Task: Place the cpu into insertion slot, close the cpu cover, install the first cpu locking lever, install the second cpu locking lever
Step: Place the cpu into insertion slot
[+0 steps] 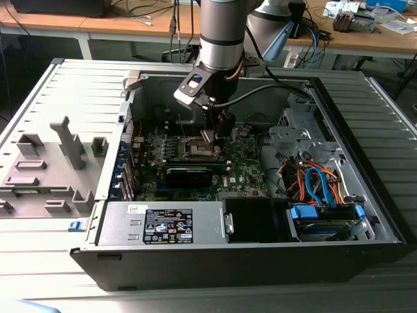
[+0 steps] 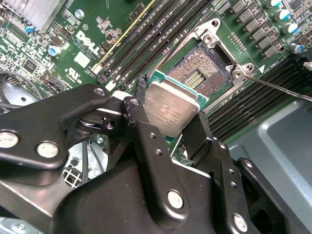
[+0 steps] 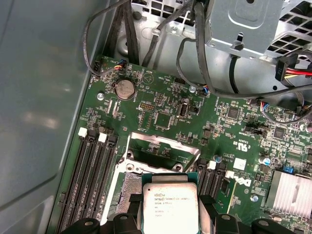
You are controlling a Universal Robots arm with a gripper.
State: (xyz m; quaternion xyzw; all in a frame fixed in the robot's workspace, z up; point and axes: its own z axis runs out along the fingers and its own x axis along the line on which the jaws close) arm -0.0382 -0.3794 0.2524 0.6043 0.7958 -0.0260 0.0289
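Note:
My gripper is shut on the cpu, a silvery square chip on a green base, pinched at two opposite edges by the black fingers. The chip hangs tilted just above the insertion slot, whose dark pin field lies bare and partly under the chip. The cpu cover stands swung up at the far side of the slot. A thin metal locking lever sticks out beside the slot's rim. In the exterior view the arm reaches down into the open computer case over the slot.
Black memory slots flank the socket on both sides. A heatsink and cables lie near. Case walls, a drive cage with wires and a power supply ring the motherboard. A grey fixture sits at the exterior view's left.

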